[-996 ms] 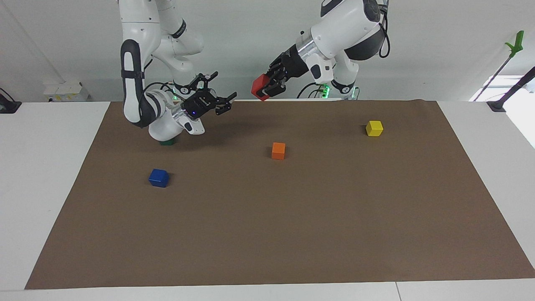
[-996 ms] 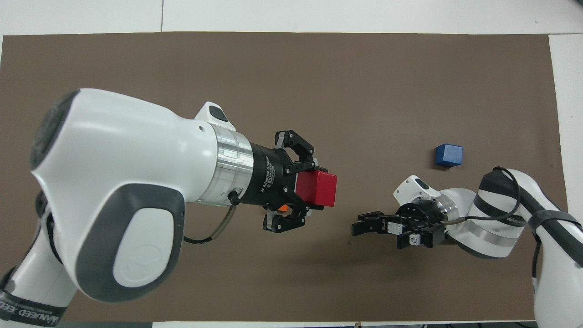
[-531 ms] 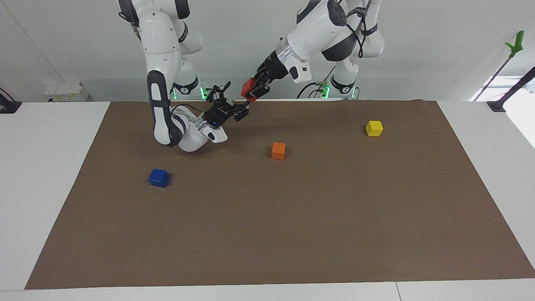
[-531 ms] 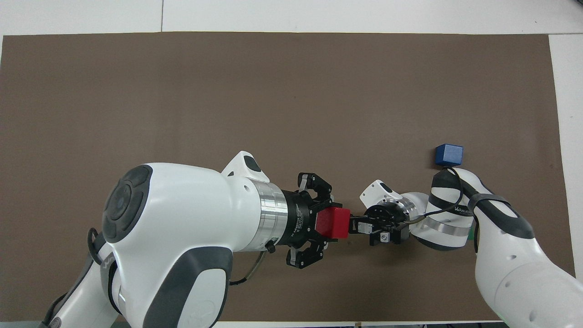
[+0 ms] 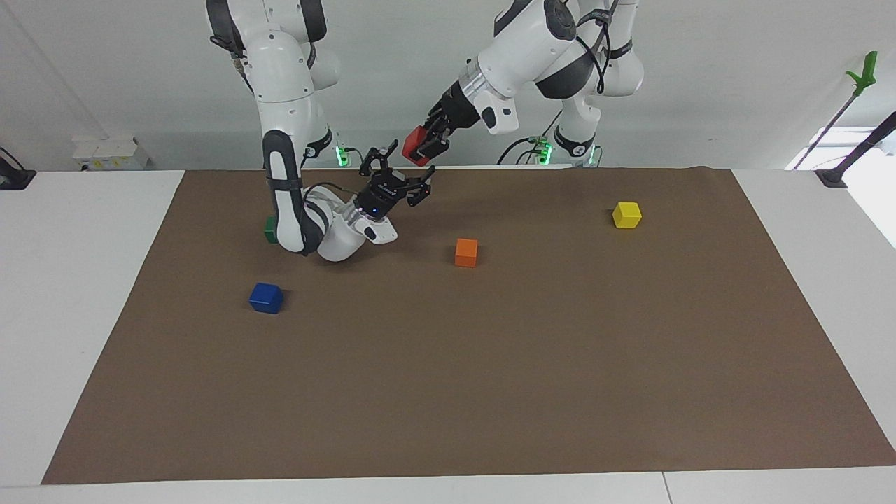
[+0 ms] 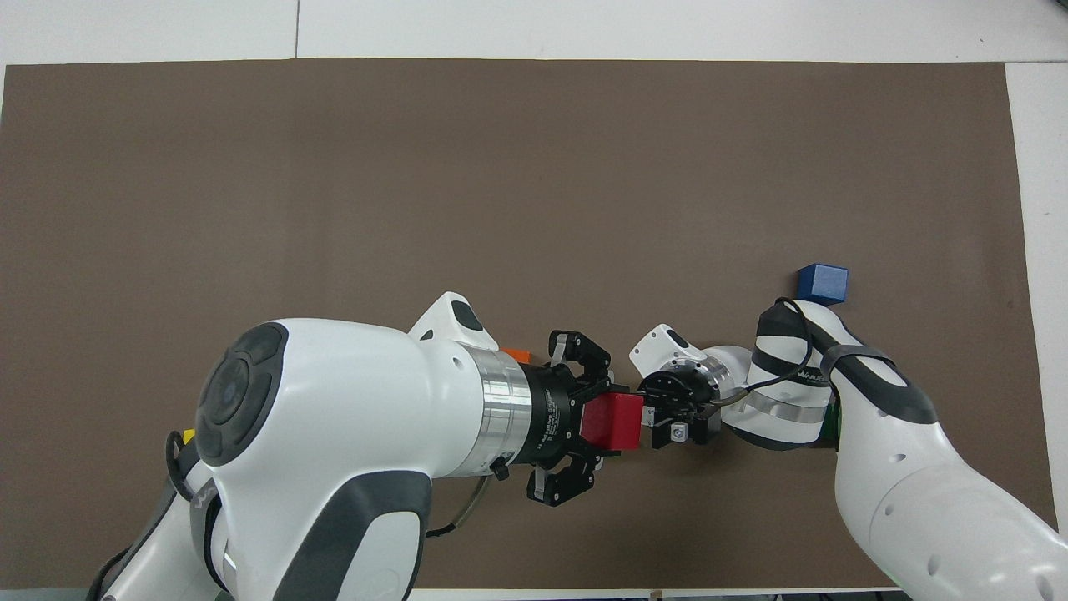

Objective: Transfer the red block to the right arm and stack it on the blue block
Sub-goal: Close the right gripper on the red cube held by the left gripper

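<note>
Most of the brown mat (image 5: pixel 490 378) lay bare, so a gripper could pass freely over its half farther from the robots. Nearer the robots, the two arms crowded the middle: the left gripper (image 5: pixel 428 145), clamped on the red block (image 5: pixel 414 150), hung over the mat with the right gripper (image 5: pixel 404 178) spread wide just below it, seemingly a small gap between them. The blue block (image 5: pixel 266 297) stood unblocked from above. The orange block (image 5: pixel 466 252) and yellow block (image 5: pixel 626 214) sat well apart; the green block (image 5: pixel 269 229) was largely hidden by the right arm (image 5: pixel 287 182).
</note>
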Controlling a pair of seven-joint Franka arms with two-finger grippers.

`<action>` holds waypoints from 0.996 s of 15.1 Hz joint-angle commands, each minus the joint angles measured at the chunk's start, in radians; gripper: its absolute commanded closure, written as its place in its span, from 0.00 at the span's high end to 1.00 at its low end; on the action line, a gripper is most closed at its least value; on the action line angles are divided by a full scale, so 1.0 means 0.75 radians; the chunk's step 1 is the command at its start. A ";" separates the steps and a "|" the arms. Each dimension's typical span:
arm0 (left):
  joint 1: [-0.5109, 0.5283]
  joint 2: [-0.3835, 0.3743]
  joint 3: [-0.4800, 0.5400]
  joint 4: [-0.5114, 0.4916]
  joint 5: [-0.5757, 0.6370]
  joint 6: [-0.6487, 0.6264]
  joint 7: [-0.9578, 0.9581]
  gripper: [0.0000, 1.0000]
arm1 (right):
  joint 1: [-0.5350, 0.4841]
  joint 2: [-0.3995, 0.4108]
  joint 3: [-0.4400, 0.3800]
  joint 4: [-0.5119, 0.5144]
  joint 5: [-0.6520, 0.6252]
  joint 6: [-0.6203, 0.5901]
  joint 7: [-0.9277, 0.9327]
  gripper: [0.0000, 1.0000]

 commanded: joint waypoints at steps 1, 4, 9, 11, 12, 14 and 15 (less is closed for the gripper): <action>-0.022 -0.049 0.020 -0.051 -0.036 0.031 -0.010 0.00 | 0.005 -0.010 0.023 -0.006 0.036 -0.034 -0.038 1.00; -0.022 -0.059 0.020 -0.068 -0.033 0.031 -0.010 0.00 | 0.007 -0.014 0.034 -0.014 0.048 -0.041 -0.040 1.00; -0.022 -0.090 0.020 -0.113 -0.033 0.011 -0.008 0.00 | 0.029 -0.042 0.042 -0.061 0.048 -0.034 -0.028 0.00; -0.022 -0.098 0.020 -0.127 -0.033 0.011 -0.006 0.00 | 0.031 -0.053 0.042 -0.075 0.048 -0.024 -0.028 0.00; -0.022 -0.100 0.020 -0.127 -0.033 0.011 -0.006 0.00 | 0.027 -0.055 0.042 -0.075 0.048 -0.024 -0.024 0.00; -0.022 -0.102 0.020 -0.129 -0.031 0.004 0.004 0.00 | 0.019 -0.069 0.042 -0.075 0.048 -0.022 -0.005 0.00; -0.022 -0.102 0.020 -0.129 -0.031 0.004 0.011 0.00 | 0.015 -0.071 0.042 -0.075 0.048 -0.022 0.007 0.00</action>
